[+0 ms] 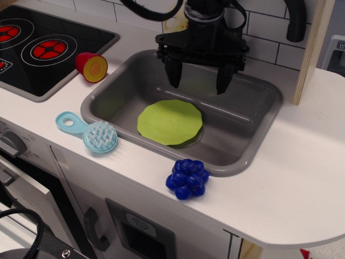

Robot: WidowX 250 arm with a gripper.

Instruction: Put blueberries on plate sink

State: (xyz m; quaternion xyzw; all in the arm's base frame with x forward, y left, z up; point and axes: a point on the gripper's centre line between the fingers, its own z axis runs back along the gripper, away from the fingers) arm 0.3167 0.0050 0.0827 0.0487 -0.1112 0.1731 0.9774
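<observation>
Blueberries on white counter, just beside sink's front rim, outside basin, untouched. Plate flat on sink floor, bare, a little off drain. Gripper hangs over back of sink, above and behind plate, fingers spread, holding nothing. Well apart from berries.

Step in hand, by my reading: approach, grasp not yet made. Next move calls for travel forward over front rim, descent onto clump, pinch across it, lift, carry back over rim, release on plate.

Brush on left rim; red-yellow cup by stove. Neither in path.
</observation>
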